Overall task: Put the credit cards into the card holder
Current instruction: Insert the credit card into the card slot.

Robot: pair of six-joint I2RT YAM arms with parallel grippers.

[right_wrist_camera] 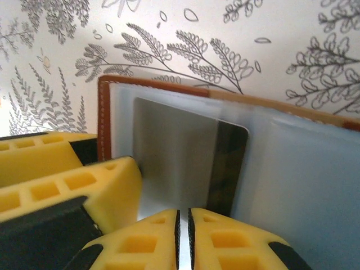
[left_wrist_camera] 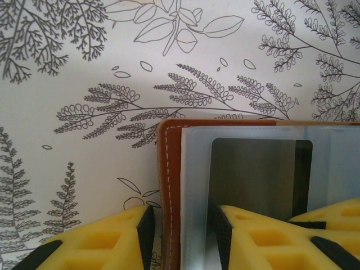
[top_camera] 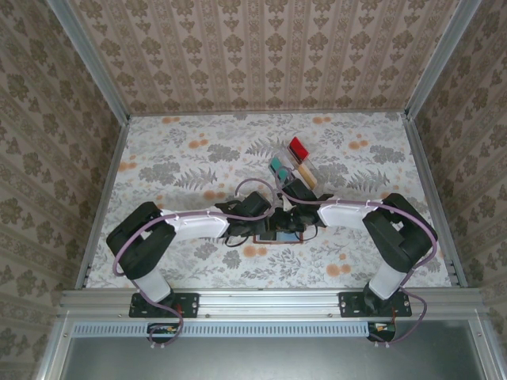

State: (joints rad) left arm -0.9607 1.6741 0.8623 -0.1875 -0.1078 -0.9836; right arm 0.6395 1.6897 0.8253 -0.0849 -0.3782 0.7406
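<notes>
The brown card holder point(left_wrist_camera: 169, 169) lies open on the floral table, its pale clear pockets facing up. A grey credit card point(left_wrist_camera: 253, 169) with a dark stripe sits in the left pocket. My left gripper point(left_wrist_camera: 181, 225) stands open astride the holder's stitched left edge, with a gap at each pad. In the right wrist view the card holder point(right_wrist_camera: 103, 112) and the same card point(right_wrist_camera: 174, 146) fill the middle. My right gripper point(right_wrist_camera: 183, 225) is shut to a thin slit at the card's near end. From above, both grippers point(top_camera: 265, 222) point(top_camera: 293, 220) meet over the holder point(top_camera: 276, 236).
A clear slotted rack point(top_camera: 297, 162) with red, teal and tan pieces stands just behind the grippers. Patterned walls close in the table on three sides. The left gripper's yellow fingers point(right_wrist_camera: 62, 169) crowd the right wrist view's left side.
</notes>
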